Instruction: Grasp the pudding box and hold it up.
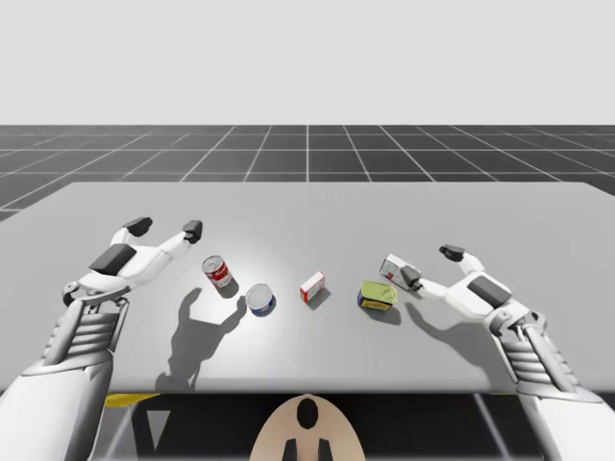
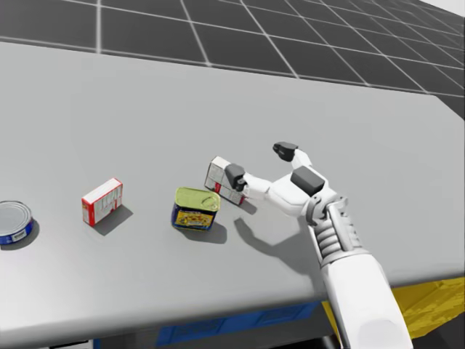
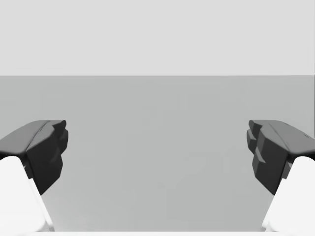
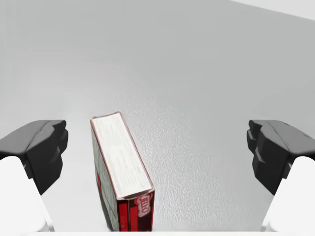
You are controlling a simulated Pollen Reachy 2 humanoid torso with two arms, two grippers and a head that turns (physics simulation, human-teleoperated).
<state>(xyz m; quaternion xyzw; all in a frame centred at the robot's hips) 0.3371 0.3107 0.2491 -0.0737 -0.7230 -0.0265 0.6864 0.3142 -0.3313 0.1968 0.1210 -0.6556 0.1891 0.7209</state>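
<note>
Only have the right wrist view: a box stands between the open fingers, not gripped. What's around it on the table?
Observer: In the high view a yellow-topped rectangular tin sits close beside the pudding box, toward table centre.
Operator: Any lookalike box?
Observer: Yes, a smaller red-and-white box stands near table centre, beyond the tin.
Operator: Left arm in the way?
Observer: No. The left gripper hangs open at the far side, past a red can and a blue can.
</note>
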